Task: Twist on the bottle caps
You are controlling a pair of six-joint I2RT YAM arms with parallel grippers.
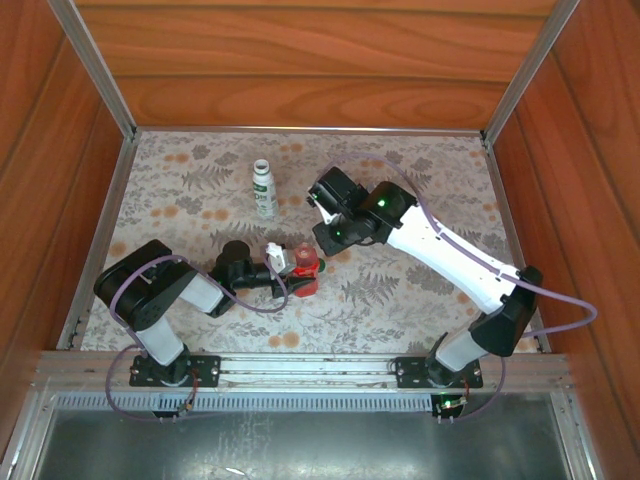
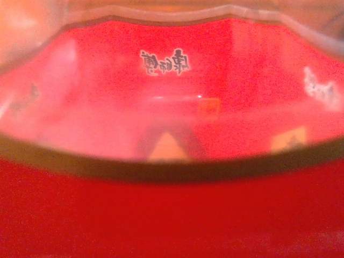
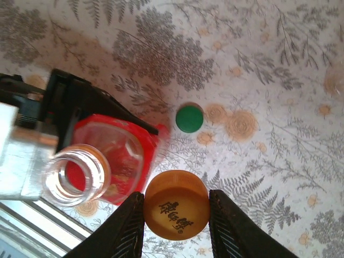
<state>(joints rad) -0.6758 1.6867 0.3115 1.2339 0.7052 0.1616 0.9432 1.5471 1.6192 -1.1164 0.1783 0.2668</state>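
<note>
The orange cap is pinched at its sides between the right arm's fingers. They are clenched on it, and its flat top with dark printed characters faces the wrist camera. It sits just beside the red bottle, off to one side of the bottle's clear, uncapped neck rather than over it. Whether the cap's rim touches the bottle's shoulder cannot be told. The red bottle is itself held: the left arm's fingers are clamped on its body from the side away from the cap, the black finger lying along its red label. In the left wrist view the red bottle is so close that it is mostly a blur of red with a few printed characters. From above, the red bottle is near the middle of the counter, which carries a fern-and-flower pattern. The left arm reaches to the bottle from the left and the right arm comes down to it from the far right. The green cap lies flat on the counter near the red bottle, apart from it and clear of both sets of fingers. The white bottle, with a green label, stands upright farther back on the counter, well apart from the red bottle and touched by neither arm.
</note>
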